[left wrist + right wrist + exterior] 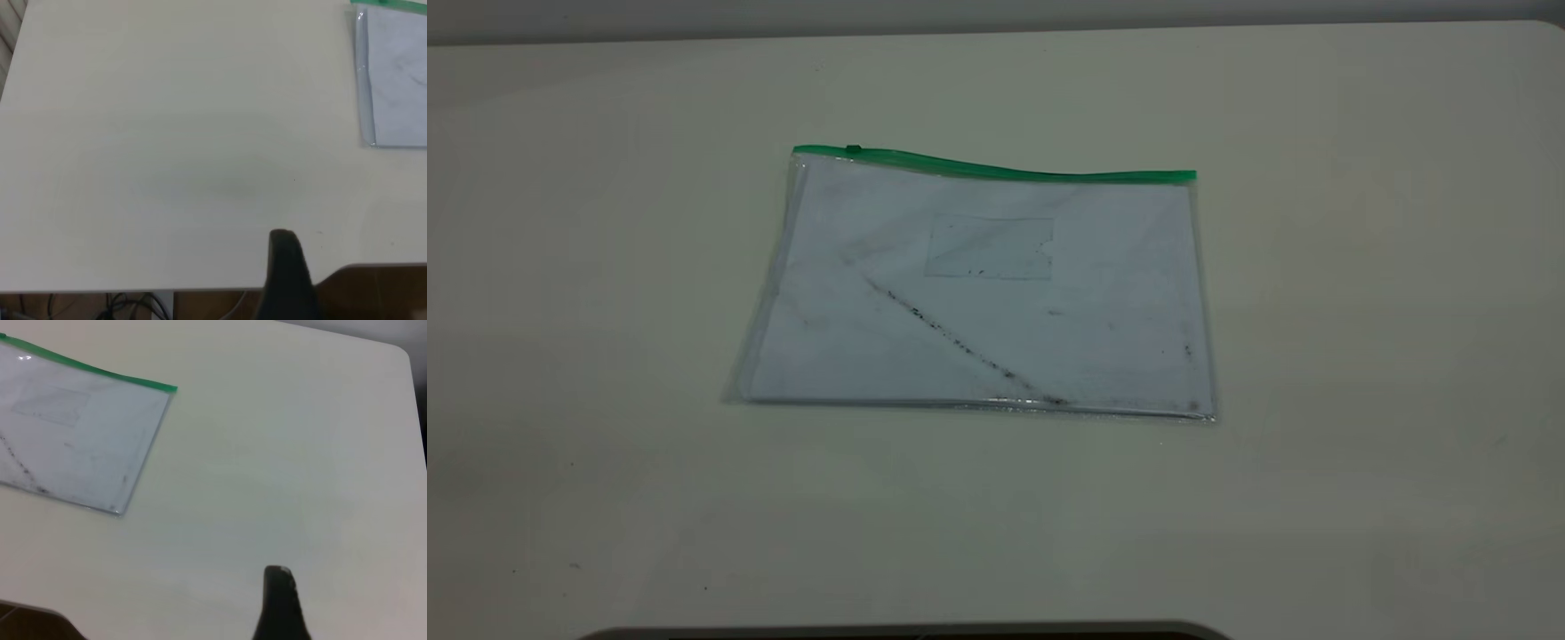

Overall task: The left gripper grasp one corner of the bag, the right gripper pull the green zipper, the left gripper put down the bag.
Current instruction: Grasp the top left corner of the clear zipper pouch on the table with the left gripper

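Pretty much all you get here is a clear zip pouch with a green zipper on the table (pixel 1352 373), a plain off-white top with a matte finish. In the exterior view, a thin strip of grey wall (pixel 960 11) runs behind its far edge at 12 o'clock. Down at 6 o'clock a dark rounded rim (pixel 907 632) pokes in, can't tell what it belongs to. Couple of tiny dark specks (pixel 574 564) on the tabletop around 7 o'clock. The left wrist view catches the table's near edge with some cables (pixel 133 307) dangling below it and brown floor (pixel 387 293) beside them. The right wrist view shows a rounded table corner (pixel 399 352).
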{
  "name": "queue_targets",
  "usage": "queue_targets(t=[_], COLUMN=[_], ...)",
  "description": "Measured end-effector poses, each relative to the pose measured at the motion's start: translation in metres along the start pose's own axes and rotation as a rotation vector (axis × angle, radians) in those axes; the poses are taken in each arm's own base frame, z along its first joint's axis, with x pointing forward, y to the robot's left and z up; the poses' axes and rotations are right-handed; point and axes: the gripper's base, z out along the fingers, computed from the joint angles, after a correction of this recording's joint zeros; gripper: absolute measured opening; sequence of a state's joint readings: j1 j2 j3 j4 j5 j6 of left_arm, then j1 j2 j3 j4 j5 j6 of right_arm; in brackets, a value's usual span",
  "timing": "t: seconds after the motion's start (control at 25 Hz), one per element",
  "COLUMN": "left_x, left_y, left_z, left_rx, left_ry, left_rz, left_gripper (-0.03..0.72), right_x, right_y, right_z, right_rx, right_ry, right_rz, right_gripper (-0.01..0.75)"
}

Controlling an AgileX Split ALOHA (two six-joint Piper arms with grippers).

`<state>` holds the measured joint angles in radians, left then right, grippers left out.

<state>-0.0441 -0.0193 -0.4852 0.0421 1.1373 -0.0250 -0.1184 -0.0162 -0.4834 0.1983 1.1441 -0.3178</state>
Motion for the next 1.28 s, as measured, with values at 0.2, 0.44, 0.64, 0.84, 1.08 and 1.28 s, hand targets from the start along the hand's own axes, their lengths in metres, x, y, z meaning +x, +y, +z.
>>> queue_targets(t=[0.2,0.44,0.64,0.84,1.08,1.28], left_x=[0.000,0.000,0.000,-0.007,-0.061,-0.116], left_y=[0.000,0.000,0.000,0.000,-0.001,-0.003], left_z=[0.000,0.000,0.000,0.002,0.003,0.031], left_rx=[0.000,0.000,0.000,-0.001,-0.001,0.003], left_ry=[0.000,0.000,0.000,0.037,0.130,0.181], left_rz=[0.000,0.001,0.002,-0.006,-0.005,0.001], left_gripper=[0.588,0.588,0.588,0.588,0.588,0.588], right_x=[0.000,0.000,0.000,-0.002,-0.028,-0.058], right_y=[0.000,0.000,0.000,0.000,-0.006,-0.018], right_z=[0.000,0.000,0.000,-0.001,-0.008,0.018], right_rx=[0.000,0.000,0.000,0.006,0.021,0.001], right_ry=[0.000,0.000,0.000,-0.023,-0.088,0.035], right_rz=[0.000,0.000,0.000,0.027,0.110,0.152], right_gripper=[0.579,0.579,0.579,0.579,0.579,0.579])
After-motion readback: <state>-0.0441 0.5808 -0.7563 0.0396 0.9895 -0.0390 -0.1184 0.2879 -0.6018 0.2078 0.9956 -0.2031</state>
